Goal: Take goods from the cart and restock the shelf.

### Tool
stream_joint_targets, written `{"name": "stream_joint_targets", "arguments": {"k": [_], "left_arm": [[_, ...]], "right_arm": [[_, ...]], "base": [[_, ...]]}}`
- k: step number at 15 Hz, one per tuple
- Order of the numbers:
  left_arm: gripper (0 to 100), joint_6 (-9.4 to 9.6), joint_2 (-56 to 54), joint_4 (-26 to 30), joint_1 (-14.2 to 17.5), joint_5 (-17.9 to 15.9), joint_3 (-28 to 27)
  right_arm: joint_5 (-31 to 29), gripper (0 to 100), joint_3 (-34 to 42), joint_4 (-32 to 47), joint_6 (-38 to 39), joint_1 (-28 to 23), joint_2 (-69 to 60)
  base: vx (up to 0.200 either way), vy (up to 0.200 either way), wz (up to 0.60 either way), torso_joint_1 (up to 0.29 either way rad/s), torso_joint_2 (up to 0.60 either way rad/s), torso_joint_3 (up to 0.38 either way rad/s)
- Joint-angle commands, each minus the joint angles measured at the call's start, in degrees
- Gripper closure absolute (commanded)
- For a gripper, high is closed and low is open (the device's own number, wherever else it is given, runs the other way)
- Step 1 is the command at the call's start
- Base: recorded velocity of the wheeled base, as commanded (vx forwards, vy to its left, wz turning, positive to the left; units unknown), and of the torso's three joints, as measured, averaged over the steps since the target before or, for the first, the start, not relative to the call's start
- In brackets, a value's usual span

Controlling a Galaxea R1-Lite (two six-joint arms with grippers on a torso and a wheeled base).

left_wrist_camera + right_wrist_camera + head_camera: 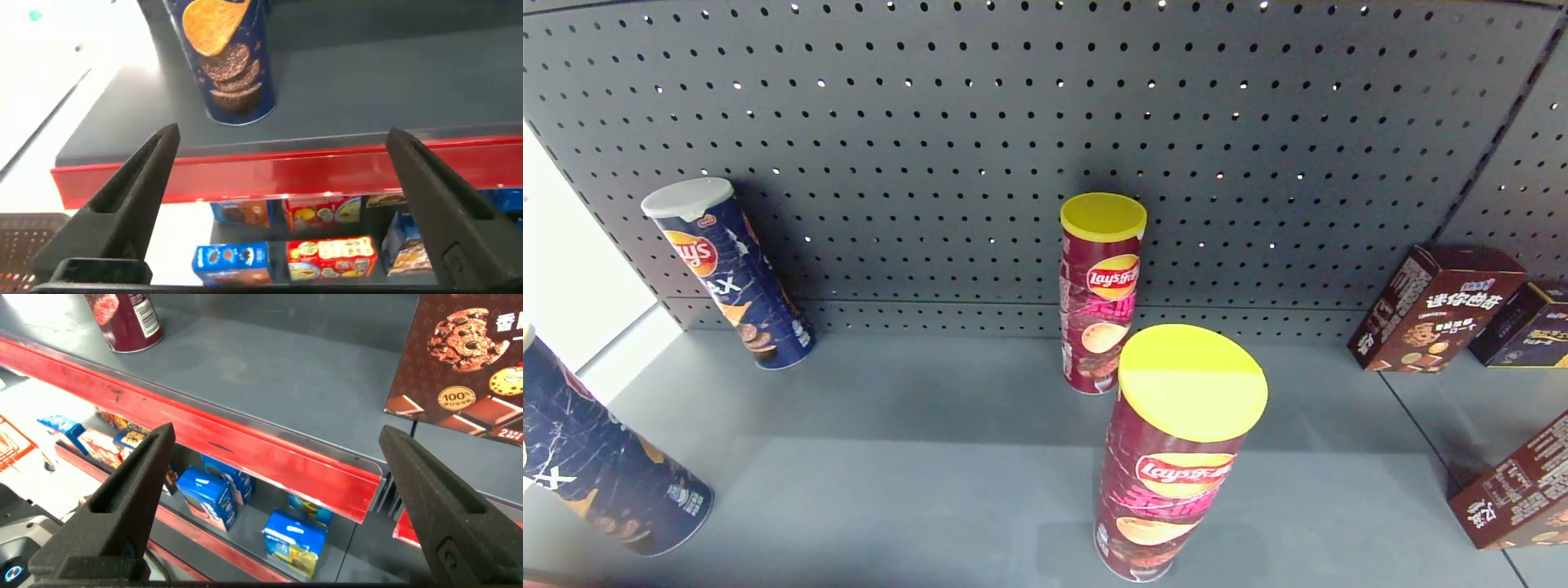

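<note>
While left pincer [282, 135] and right pincer [278, 431] gape empty, front maroon can [1168, 474] stands seemingly upright.

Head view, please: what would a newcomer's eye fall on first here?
A maroon chip can with a bright yellow lid stands mid-shelf near the front, its twin behind it by the pegboard. Two dark blue cans stand at the left, and brown boxes sit at the right.
</note>
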Motion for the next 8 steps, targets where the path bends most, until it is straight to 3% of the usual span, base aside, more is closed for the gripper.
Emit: {"name": "stream_joint_targets", "arguments": {"k": [1, 2, 4, 6, 8], "left_arm": [[0, -1.57, -0.44, -0.01, -0.13, 0.34, -0.01], [0, -2.89, -0.44, 0.51, -0.13, 1.30, -0.19], [0, -3.59, -0.44, 0.86, -0.13, 7.02, -0.19], [0, -5.00, -0.44, 0.43, -0.13, 7.10, -0.10], [0, -3.24, -0.44, 0.43, -0.04, 8.77, 0.07]], "right_arm": [[0.02, 0, 0.01, 0.00, 0.00, 0.04, 0.07], [0.02, 0, 0.01, 0.00, 0.00, 0.04, 0.07], [0.02, 0, 0.01, 0.00, 0.00, 0.04, 0.07], [0.02, 0, 0.01, 0.00, 0.00, 0.04, 0.07], [0.02, 0, 0.01, 0.00, 0.00, 0.04, 0.07]], "base": [[0.000, 0.000, 0.00, 0.000, 0.00, 0.000], [0.000, 0.000, 0.00, 0.000, 0.00, 0.000], [0.000, 0.000, 0.00, 0.000, 0.00, 0.000], [0.000, 0.000, 0.00, 0.000, 0.00, 0.000], [0.000, 0.000, 0.00, 0.000, 0.00, 0.000]]}}
